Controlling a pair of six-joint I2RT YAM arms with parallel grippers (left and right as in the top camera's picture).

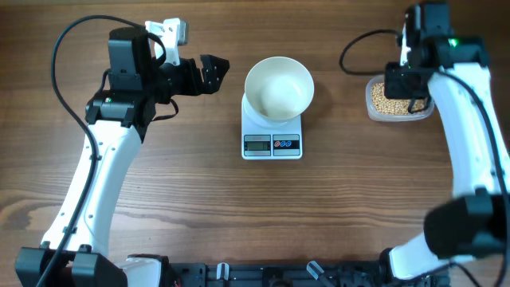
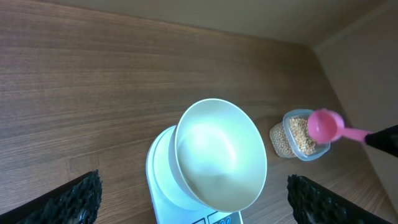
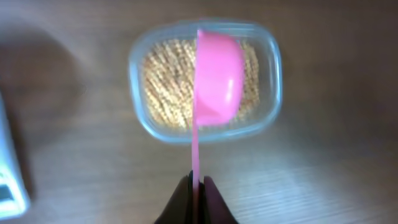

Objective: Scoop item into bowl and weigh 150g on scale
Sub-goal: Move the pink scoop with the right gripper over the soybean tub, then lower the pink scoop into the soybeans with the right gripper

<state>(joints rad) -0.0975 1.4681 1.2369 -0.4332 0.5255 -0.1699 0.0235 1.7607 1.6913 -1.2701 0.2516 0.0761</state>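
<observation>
Pinching the pink scoop (image 3: 217,78), my right fingers (image 3: 180,208) hold it over the beans (image 3: 165,87) in the tub (image 3: 273,68), hiding some. Left fingers (image 2: 71,199) gape empty near the bowl (image 1: 278,86) on the scale (image 1: 272,145); its display (image 1: 256,144) is unreadable.

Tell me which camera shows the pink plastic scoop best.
Right wrist: the pink plastic scoop is large and central, handle pinched in the right gripper, above the clear bean tub. Left wrist shows it small and distant. Overhead, the right arm hides it.
</observation>
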